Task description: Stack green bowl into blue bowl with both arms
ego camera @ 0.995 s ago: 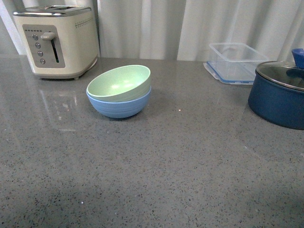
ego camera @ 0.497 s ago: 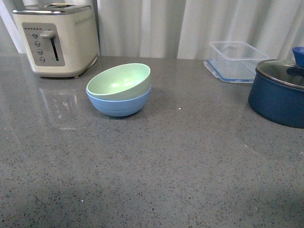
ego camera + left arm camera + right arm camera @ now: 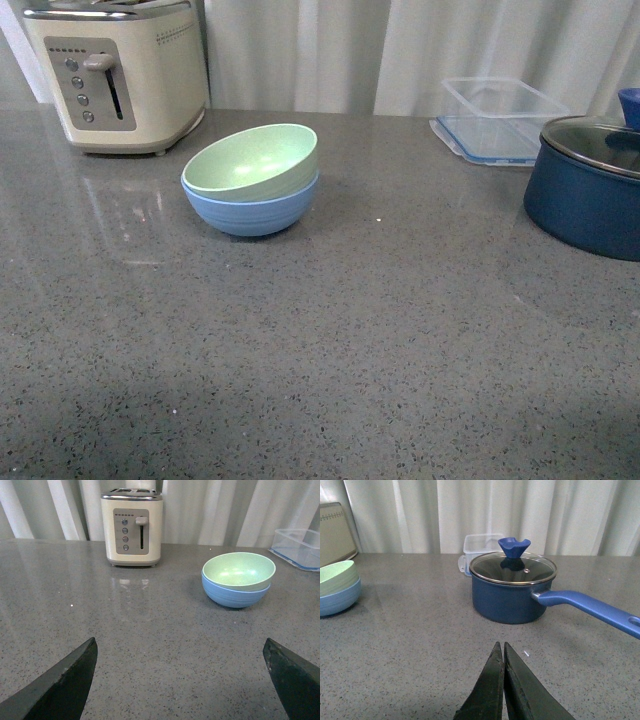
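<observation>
The pale green bowl (image 3: 252, 160) sits nested inside the light blue bowl (image 3: 252, 208), slightly tilted, on the grey counter left of centre. Neither arm shows in the front view. In the left wrist view the green bowl (image 3: 238, 570) rests in the blue bowl (image 3: 234, 594) well ahead of my left gripper (image 3: 180, 647), which is open wide with nothing between its fingers (image 3: 65, 682). My right gripper (image 3: 501, 647) is shut on nothing, low over the counter. From the right wrist view the green bowl (image 3: 336, 578) and blue bowl (image 3: 337, 599) show at the picture's edge.
A cream toaster (image 3: 115, 75) stands at the back left. A clear plastic container (image 3: 497, 118) sits at the back right. A dark navy lidded pot (image 3: 590, 185) stands at the right, its long blue handle (image 3: 587, 607) reaching out in the right wrist view. White curtains hang behind.
The whole front view has shifted a little: the bowls, toaster and container sit slightly higher in the picture than before. The stacked bowls keep the same arrangement.
</observation>
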{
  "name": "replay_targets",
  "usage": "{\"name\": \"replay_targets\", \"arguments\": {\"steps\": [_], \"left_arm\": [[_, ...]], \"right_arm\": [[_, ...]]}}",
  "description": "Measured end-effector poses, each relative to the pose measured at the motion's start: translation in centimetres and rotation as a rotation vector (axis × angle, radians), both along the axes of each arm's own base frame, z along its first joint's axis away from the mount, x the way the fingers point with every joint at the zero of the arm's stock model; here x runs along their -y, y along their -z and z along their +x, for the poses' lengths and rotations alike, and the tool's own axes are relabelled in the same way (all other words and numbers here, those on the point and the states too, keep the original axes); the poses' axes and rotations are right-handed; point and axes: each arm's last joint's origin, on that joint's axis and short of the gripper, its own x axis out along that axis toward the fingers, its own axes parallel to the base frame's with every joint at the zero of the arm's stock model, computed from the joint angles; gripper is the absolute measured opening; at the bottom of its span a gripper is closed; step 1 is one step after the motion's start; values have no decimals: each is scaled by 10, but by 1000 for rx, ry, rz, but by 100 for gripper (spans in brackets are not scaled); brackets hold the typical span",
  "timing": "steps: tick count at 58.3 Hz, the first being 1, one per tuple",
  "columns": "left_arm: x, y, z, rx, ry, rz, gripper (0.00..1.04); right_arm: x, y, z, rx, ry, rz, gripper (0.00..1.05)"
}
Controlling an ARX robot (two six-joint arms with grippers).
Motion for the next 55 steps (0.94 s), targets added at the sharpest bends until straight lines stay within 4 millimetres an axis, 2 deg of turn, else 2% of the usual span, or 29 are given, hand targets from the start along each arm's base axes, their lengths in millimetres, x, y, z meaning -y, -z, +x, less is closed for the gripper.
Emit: {"name": "replay_targets", "arguments": {"steps": [5,11,18,28,36,55], "left_arm": [[0,0,0,0,0,0,98],[0,0,0,0,0,0,98],[0,0,0,0,0,0,98],[0,0,0,0,0,0,98],[0,0,0,0,0,0,98],[0,0,0,0,0,0,98]], "right_arm": [[0,0,0,0,0,0,1],[0,0,0,0,0,-1,14],[0,0,0,0,0,-1,33],[0,0,0,0,0,-1,74],[0,0,0,0,0,-1,95],[0,0,0,0,0,0,95]]}}
